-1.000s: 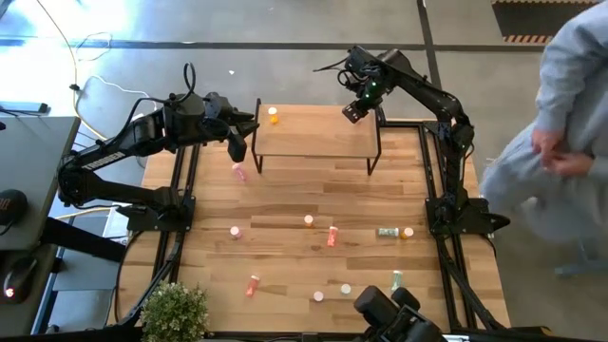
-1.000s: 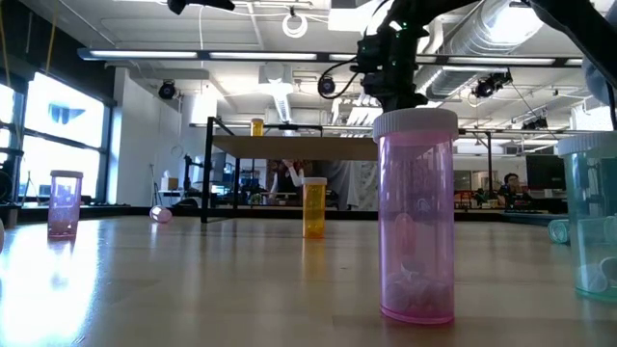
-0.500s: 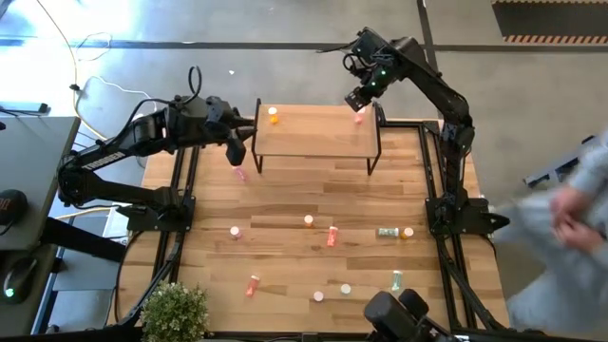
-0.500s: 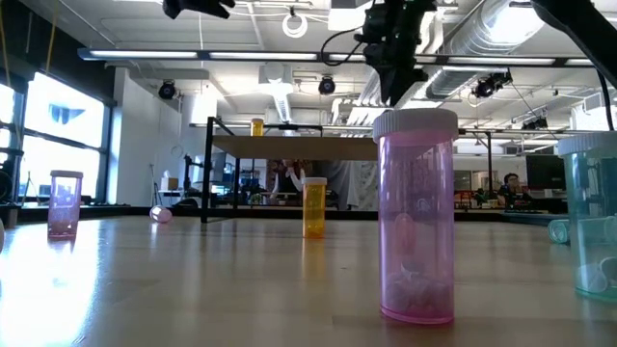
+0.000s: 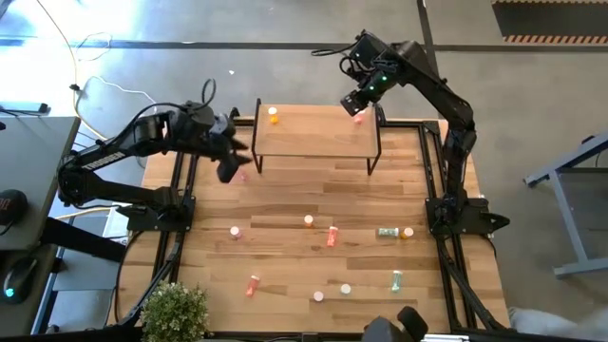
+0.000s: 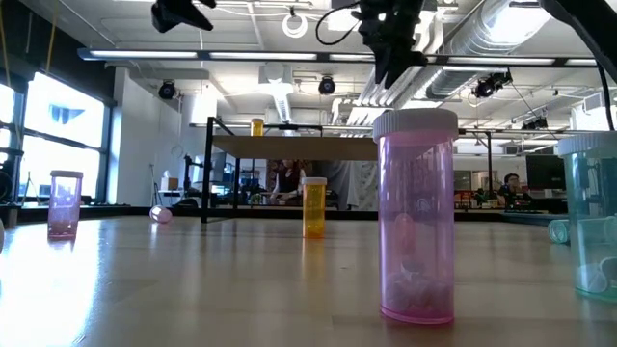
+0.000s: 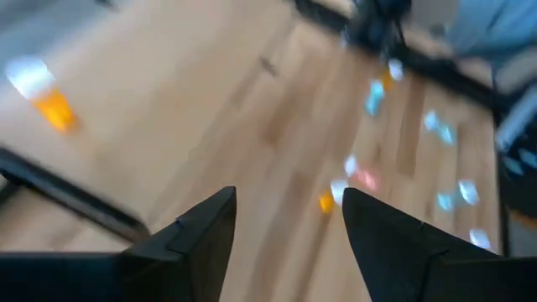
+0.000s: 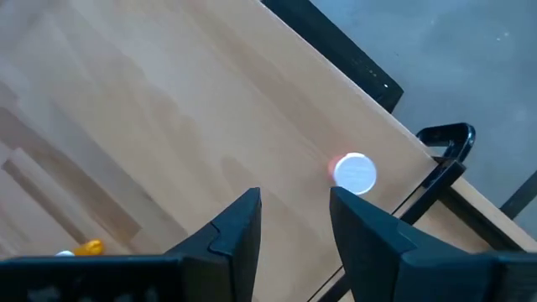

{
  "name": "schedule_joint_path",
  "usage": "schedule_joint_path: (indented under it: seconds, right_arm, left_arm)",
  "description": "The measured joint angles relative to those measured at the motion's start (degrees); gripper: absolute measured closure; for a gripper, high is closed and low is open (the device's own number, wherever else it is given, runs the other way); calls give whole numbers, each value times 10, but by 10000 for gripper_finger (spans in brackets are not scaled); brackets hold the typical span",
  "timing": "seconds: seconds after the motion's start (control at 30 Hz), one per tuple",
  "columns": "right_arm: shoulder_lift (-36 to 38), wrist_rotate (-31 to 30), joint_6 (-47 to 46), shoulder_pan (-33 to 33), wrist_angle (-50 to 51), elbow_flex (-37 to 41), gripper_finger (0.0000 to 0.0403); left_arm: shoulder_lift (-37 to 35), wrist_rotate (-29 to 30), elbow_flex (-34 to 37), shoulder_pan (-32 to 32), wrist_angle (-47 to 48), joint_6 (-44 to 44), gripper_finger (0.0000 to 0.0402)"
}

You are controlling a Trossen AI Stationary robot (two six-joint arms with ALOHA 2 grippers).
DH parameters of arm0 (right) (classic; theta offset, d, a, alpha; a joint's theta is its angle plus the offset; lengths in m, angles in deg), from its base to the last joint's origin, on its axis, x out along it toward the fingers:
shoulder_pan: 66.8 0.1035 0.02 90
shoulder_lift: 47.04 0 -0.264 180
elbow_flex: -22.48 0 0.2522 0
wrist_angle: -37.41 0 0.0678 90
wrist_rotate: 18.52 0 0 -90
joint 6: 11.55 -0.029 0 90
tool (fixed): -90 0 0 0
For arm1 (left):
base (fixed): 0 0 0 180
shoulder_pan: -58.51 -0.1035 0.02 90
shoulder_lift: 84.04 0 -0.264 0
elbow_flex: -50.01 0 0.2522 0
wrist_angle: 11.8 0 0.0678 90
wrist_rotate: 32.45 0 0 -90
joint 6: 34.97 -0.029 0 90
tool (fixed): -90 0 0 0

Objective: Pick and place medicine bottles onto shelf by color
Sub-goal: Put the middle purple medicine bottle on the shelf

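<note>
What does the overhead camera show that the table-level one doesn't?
Only the high view shows the red bottle on the shelf's right end, the plant and both arms' bases. Only the low view shows a pink bottle close up and the room behind. Both show the shelf and its orange bottle.

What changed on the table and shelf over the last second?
The right gripper left a small red bottle with a pale cap standing at the right end of the low light-wood shelf and lifted clear, fingers apart. The left gripper swung away from the shelf's left end over the table. A person to the right left the view. The orange bottle on the shelf stayed put.
</note>
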Motion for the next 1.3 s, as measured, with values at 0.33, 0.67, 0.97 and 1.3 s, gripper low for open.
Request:
schedule_joint_path:
  seconds: [0.33,0.67,0.97,1.3]
  right_arm:
    - [9,0,-38,20,0,0,267]
    - [9,0,-25,19,0,0,267]
    - [9,0,-5,19,0,0,267]
    - [9,0,5,19,0,0,267]
  left_arm:
    - [-25,4,104,110,54,11,191]
    - [-25,41,204,237,47,96,193]
    - [-19,54,274,317,-6,185,193]
    - [43,68,301,343,-24,222,194]
